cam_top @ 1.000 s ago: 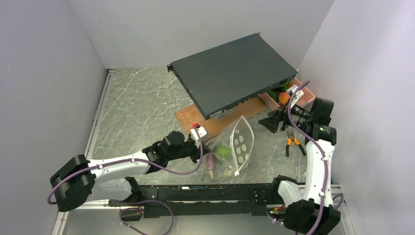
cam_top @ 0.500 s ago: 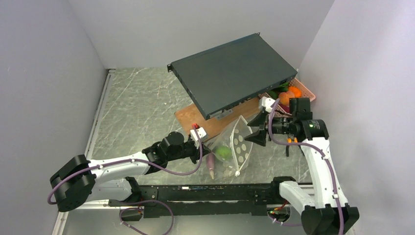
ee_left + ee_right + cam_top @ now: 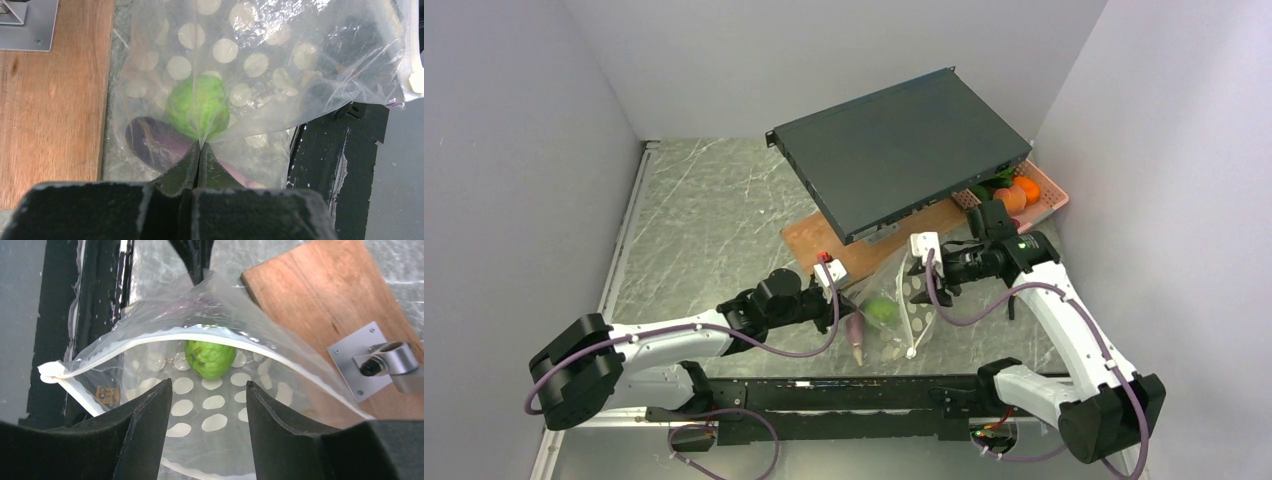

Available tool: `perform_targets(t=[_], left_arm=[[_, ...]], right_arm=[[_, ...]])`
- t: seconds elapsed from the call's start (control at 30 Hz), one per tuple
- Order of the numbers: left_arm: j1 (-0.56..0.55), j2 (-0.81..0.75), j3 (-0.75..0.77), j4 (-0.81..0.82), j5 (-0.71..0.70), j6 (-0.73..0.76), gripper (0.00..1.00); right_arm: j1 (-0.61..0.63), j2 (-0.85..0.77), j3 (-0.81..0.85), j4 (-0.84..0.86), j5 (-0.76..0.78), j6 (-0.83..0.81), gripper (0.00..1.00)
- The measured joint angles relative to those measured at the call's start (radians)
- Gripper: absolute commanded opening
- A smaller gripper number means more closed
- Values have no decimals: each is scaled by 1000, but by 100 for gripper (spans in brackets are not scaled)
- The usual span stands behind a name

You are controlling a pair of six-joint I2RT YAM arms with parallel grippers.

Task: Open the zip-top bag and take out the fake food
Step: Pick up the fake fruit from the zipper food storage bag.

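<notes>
Zip-top bag (image 3: 911, 297), mouth parted, lying before the wooden board (image 3: 816, 236).
Its wall is pinched in the closed left gripper (image 3: 200, 147); the right gripper (image 3: 209, 390), jaws spread, has been swung to the mouth; green fake food (image 3: 210, 358) is yet to be removed.

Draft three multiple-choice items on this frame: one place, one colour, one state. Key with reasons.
1. Where is the green fake food?
A. In the pink basket
B. Inside the zip-top bag
C. On the wooden board

2. What colour are the dots on the bag?
A. White
B. Red
C. Black

3. What state is the left hand in?
A. Open, clear of the bag
B. Shut on the bag's plastic
C. Out of view

Key:
1 B, it shows behind the clear plastic in both wrist views.
2 A, the dots read pale white against the film.
3 B, its fingers meet, pinching a fold of film.
</notes>
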Motion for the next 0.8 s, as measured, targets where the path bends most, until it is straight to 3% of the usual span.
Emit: perform_targets(t=[0.47,0.8], left_arm=[[0,14,-33,26,-5,-24,0],[0,41,-34,37,-3,-27,0]], right_arm=[[212,65,-164,127,152,-98,66],[313,152,-188,226,216,-149,72]])
